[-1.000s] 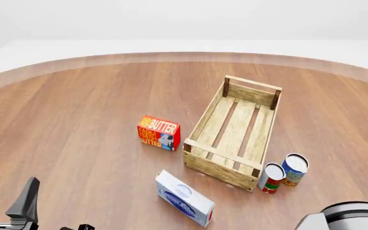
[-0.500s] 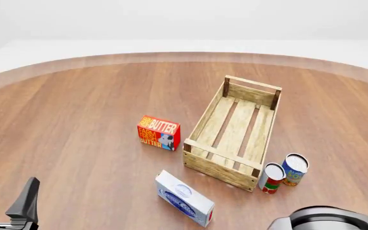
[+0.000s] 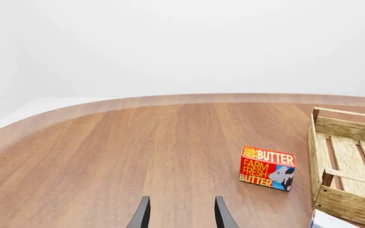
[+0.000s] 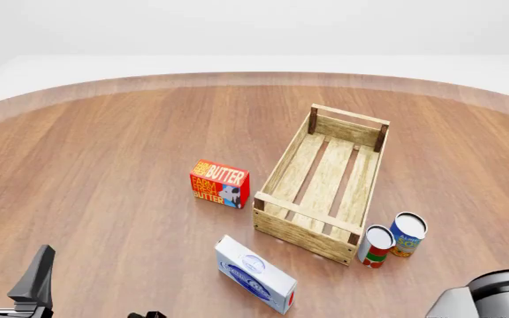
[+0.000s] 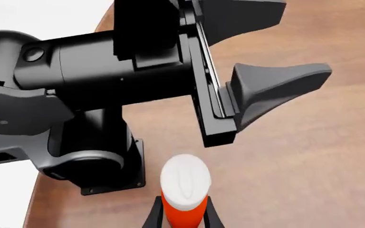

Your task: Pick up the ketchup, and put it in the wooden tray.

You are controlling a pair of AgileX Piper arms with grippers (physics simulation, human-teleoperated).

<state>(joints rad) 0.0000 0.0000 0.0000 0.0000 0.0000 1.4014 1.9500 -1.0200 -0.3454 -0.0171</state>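
Warm brown wood runs across the round desk (image 4: 104, 165), and the wooden tray (image 4: 325, 182) waits open-topped beside the butter box (image 4: 220, 183). In the right wrist view the right hand (image 5: 181, 216) has its fingers hugging the ketchup (image 5: 184, 197), cap toward the camera, seemingly gripped for the carry. The left hand (image 3: 179, 216) hangs parted and empty, out of the way.

wooden table (image 4: 104, 152) — crate (image 4: 323, 192), boxes, cans
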